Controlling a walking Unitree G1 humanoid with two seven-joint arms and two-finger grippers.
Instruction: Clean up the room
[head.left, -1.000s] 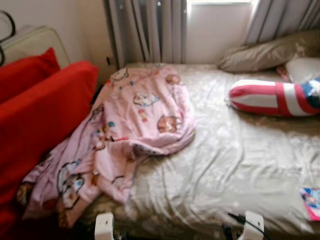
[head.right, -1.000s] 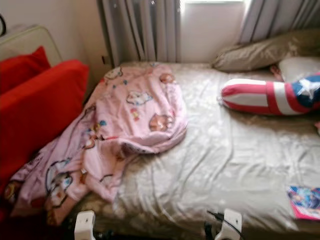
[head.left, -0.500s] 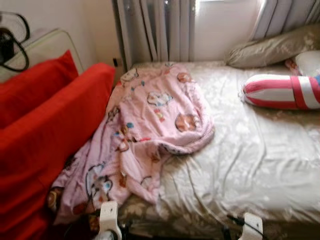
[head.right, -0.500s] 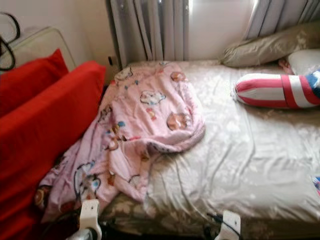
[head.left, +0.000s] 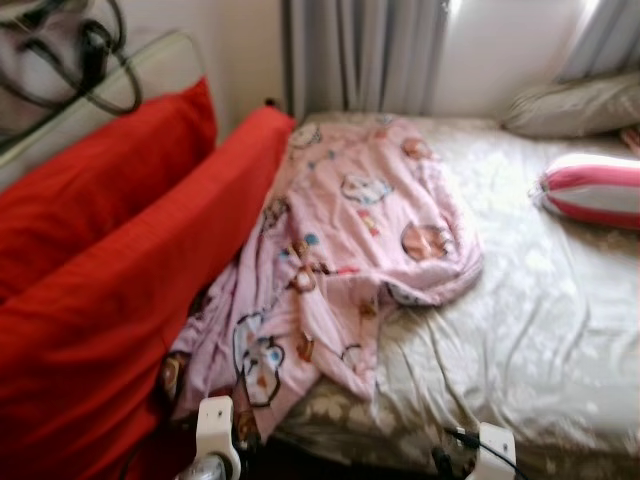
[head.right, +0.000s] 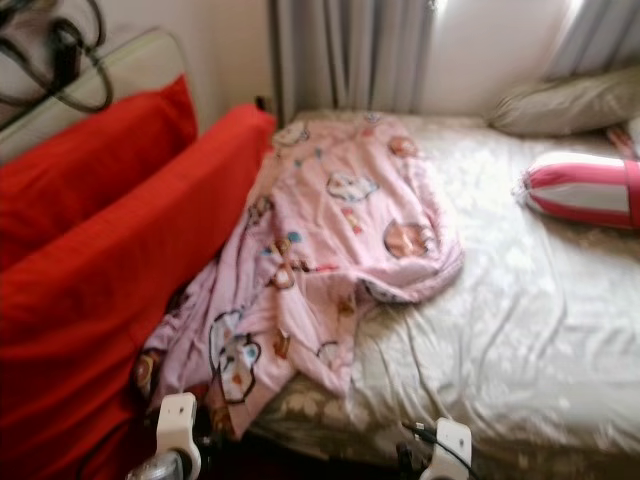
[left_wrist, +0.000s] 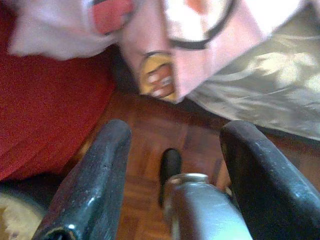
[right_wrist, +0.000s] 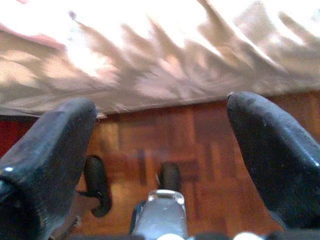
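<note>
A pink cartoon-print blanket (head.left: 350, 250) lies crumpled on the left half of the bed (head.left: 540, 330). Its lower end hangs over the bed's near left corner, against the red cushions (head.left: 120, 290). Both arms are low at the foot of the bed, with their white wrist parts at the picture's lower edge. In the left wrist view, my left gripper (left_wrist: 175, 132) is open and holds nothing, above the wooden floor (left_wrist: 150, 145) and just below the blanket's hanging edge (left_wrist: 160, 75). In the right wrist view, my right gripper (right_wrist: 160, 105) is open and holds nothing, over the floor by the bed's sheet edge (right_wrist: 150, 75).
A red, white and blue striped pillow (head.left: 595, 190) and a beige pillow (head.left: 570, 105) lie at the bed's far right. Grey curtains (head.left: 365, 55) hang behind the bed. Black cables (head.left: 75, 55) hang by the top edge of a pale upright mattress behind the red cushions.
The camera has swung left, so the bed and pillows sit further right and the red cushions take up more of the picture. The colourful book has left the picture. Nothing itself has moved.
</note>
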